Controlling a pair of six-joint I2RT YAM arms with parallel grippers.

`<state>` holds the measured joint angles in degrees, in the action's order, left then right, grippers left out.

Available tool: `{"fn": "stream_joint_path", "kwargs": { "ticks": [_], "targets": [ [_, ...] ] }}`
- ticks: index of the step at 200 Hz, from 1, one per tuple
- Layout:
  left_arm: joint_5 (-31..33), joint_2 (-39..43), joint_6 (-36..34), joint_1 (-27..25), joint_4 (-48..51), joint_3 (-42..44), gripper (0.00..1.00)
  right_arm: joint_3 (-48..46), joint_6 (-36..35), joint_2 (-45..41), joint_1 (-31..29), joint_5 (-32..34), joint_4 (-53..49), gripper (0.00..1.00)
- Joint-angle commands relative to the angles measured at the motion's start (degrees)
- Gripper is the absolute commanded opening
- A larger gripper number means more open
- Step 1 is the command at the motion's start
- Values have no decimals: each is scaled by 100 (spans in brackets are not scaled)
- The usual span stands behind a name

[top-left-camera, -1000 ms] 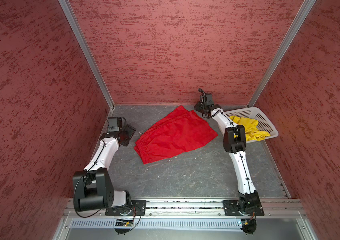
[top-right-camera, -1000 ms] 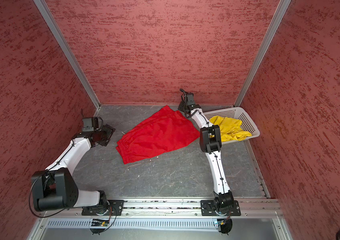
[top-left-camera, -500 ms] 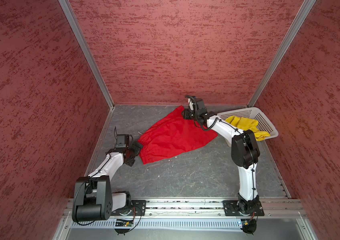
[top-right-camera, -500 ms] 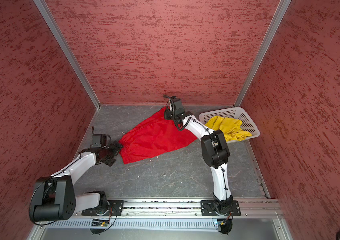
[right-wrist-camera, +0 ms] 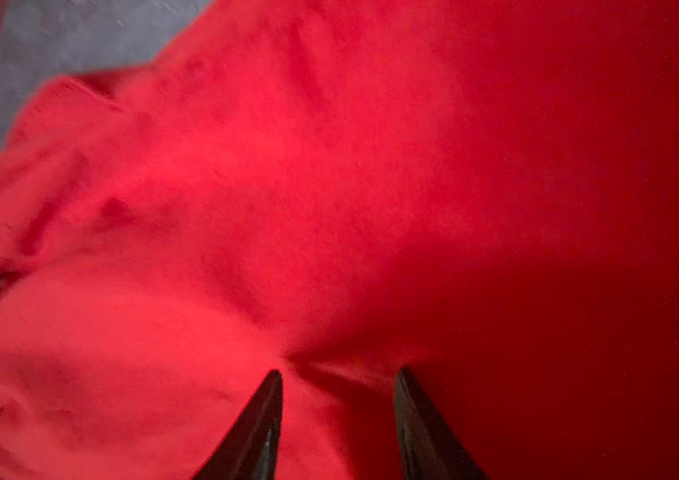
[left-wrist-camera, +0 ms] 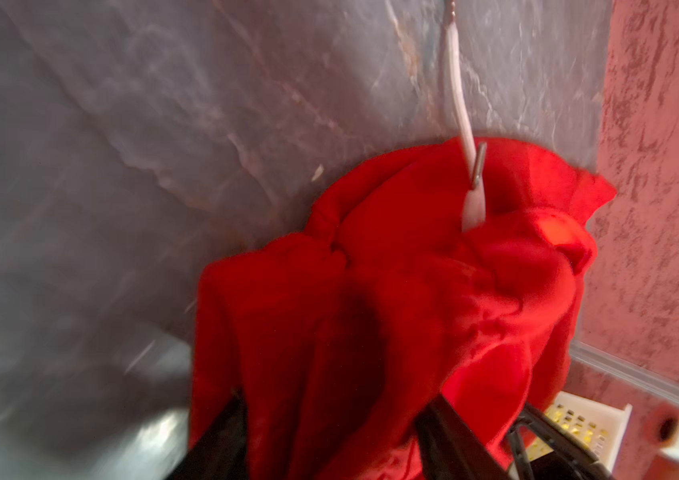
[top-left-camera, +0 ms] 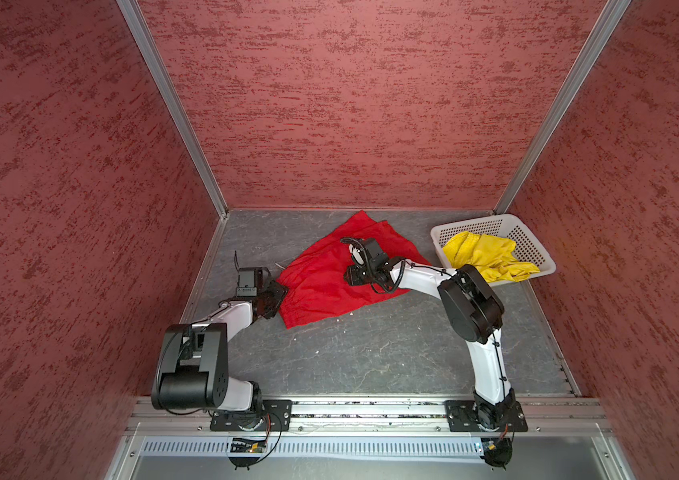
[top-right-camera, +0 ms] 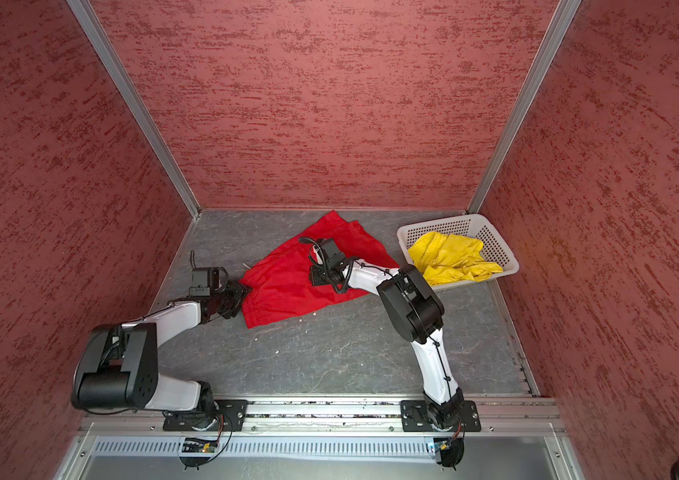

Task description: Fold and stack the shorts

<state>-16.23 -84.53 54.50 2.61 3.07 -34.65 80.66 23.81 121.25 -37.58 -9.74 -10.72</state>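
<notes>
- Red textured walls point(top-left-camera: 371, 104) enclosed a grey marbled table point(top-left-camera: 371, 357).
- We saw the red shorts point(top-left-camera: 321, 286) spread toward the back, mid-table.
- A white basket point(top-left-camera: 473, 226) in the back right corner held the crumpled yellow shorts point(top-left-camera: 483, 257).
- The left gripper point(left-wrist-camera: 333, 399) straddled the red waist edge; we could not tell whether it clamped.
- The right gripper point(right-wrist-camera: 338, 374) had its jaws apart over the red cloth.
</notes>
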Motion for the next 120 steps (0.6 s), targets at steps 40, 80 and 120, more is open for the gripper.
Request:
{"fn": "stream_joint_path", "kwargs": {
  "ticks": [40, 80, 120],
  "targets": [
    [-75, -1292, -396, 211, -415, -1559, 32, -815, 1096, -681, -941, -219, 489, 47],
    [-227, -2280, -695, 395, -196, -2537, 38, -23, 922, -208, -1603, -517, 92, 49],
    [-23, -1939, -908, 609, 267, -2543, 53, -118, 619, -1089, -858, -328, -12, 51]
  ]
}}
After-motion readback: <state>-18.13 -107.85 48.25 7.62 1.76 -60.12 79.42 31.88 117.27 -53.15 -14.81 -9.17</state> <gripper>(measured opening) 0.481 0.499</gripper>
